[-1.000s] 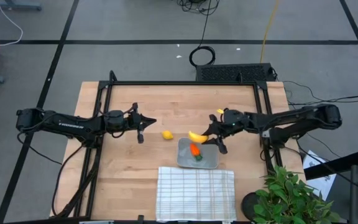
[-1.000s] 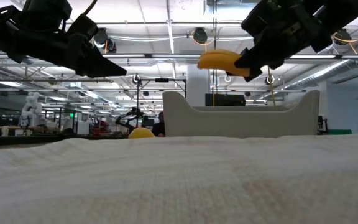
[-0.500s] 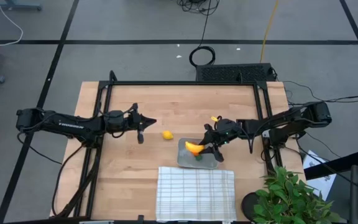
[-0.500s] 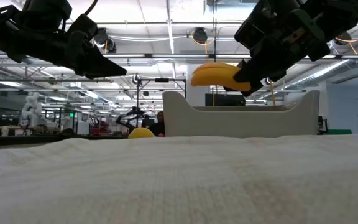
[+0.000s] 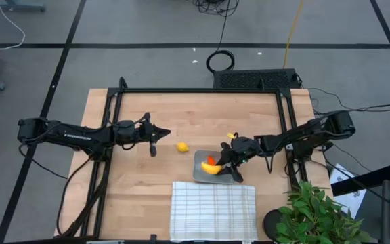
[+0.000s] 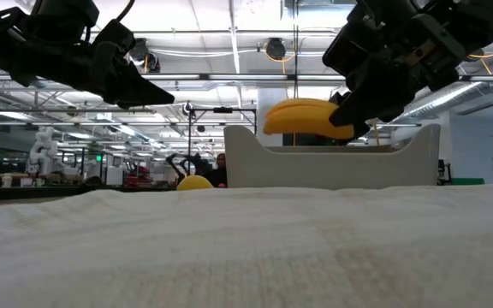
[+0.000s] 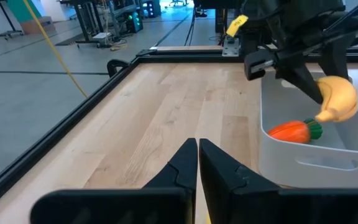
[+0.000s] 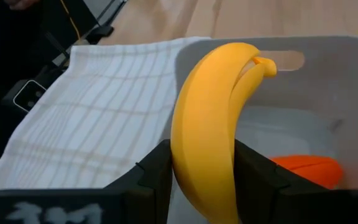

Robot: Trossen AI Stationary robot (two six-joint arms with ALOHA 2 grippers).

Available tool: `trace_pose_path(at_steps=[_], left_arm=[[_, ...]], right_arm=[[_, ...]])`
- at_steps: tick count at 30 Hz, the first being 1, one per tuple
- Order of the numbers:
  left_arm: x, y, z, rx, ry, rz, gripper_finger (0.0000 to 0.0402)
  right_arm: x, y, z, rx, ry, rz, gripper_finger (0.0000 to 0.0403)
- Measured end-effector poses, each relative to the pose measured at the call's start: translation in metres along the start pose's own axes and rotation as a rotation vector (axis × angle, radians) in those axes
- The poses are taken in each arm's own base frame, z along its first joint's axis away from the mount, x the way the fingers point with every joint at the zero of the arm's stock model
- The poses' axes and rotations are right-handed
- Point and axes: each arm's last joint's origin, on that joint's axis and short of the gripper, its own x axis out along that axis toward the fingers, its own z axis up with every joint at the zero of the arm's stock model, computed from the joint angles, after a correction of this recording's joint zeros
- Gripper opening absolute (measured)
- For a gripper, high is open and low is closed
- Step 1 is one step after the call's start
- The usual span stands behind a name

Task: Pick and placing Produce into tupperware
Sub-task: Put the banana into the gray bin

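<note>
Banana [image 8: 207, 118], curved and yellow, clamped between the two dark fingers [image 8: 157, 171] of the right gripper [image 5: 227, 160], held above the tupperware [image 5: 198, 174] and not resting on its floor. In the low view, seen just over the container's near rim, level with the top of its wall, gripper body above and behind it. Stem end toward the tupperware's slotted handle in the right wrist view.

Carrot [image 7: 294, 130], orange with a green top, lying on its side inside the tupperware, beside and below the banana; partly hidden under the banana from above.

Lemon [image 5: 181, 146], small and round, on the bare wooden table [image 5: 181, 115] beyond the tupperware's left corner, well apart from it, between the tupperware and the left gripper [image 5: 156, 141].

Left gripper raised off the table to the left of the lemon, holding nothing, jaws together with only a hairline seam between the fingers in the left wrist view.

White checked cloth [image 5: 212, 210] spread flat just next to the tupperware's near edge, possibly touching it; hard to settle from above.

Potted plant [image 5: 317, 213] past the table's right near corner, off from the tupperware.
</note>
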Motion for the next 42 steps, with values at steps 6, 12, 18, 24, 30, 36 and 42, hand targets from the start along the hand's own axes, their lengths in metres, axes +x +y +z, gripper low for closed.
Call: trace_pose_path(at_steps=[6,12,18,24,30,36,42], left_arm=[[0.000,0.000,0.000,-0.015,0.000,-0.001,0.0021],[0.000,0.000,0.000,-0.018,0.000,-0.013,0.0021],[0.000,0.000,0.000,-0.022,0.000,-0.013,0.0021],[0.000,0.000,0.000,-0.025,0.000,-0.013,0.0021],[0.000,0.000,0.000,-0.029,0.000,-0.013,0.0021],[0.000,-0.001,0.000,-0.029,-0.001,-0.025,0.0021],[0.000,-0.001,0.000,-0.041,-0.001,-0.031,0.0021]], right_arm=[[0.008,-0.004,-0.003,0.017,-0.009,-0.002,0.0121],[0.008,-0.004,-0.003,0.026,-0.012,-0.006,0.0121],[0.008,-0.004,-0.003,0.024,-0.012,-0.006,0.0121],[0.008,-0.004,-0.003,0.022,-0.001,-0.008,0.0121],[0.011,0.007,0.014,-0.057,0.156,-0.102,0.0118],[0.008,0.021,0.046,-0.128,0.277,-0.210,0.0118],[0.005,0.029,0.062,-0.101,0.283,-0.211,0.0117]])
